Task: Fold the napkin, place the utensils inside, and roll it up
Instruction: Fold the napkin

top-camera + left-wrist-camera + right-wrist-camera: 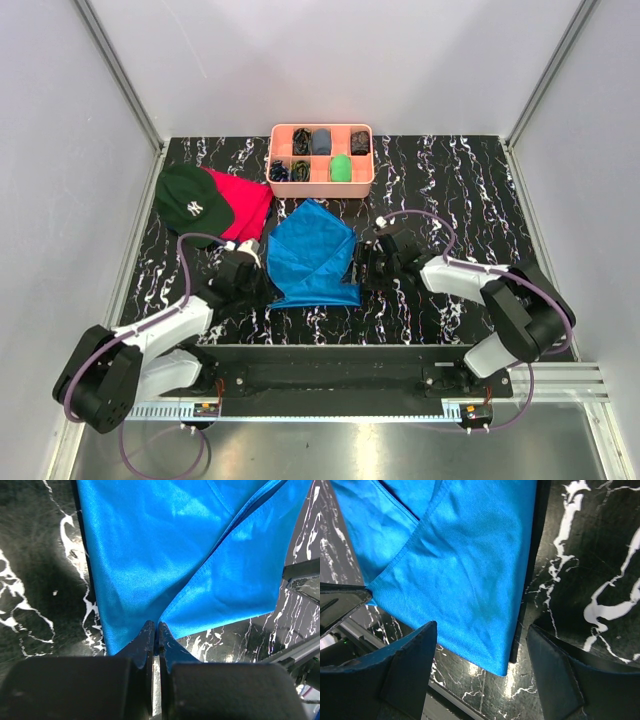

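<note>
The bright blue napkin (312,255) lies partly folded in the middle of the black marble table, with overlapping flaps (200,555). My left gripper (268,284) is at its near left edge, and its jaws (156,626) are shut, pinching the cloth where two flaps meet. My right gripper (360,270) stands open at the napkin's near right corner (502,667). That corner lies flat between the wide-apart fingers (415,650), which do not touch it. The utensils cannot be made out in any view.
A pink compartment tray (322,131) with small dark and green items stands at the back. A dark green cap (190,200) lies on a red cloth (248,200) to the left of the napkin. Side walls enclose the table.
</note>
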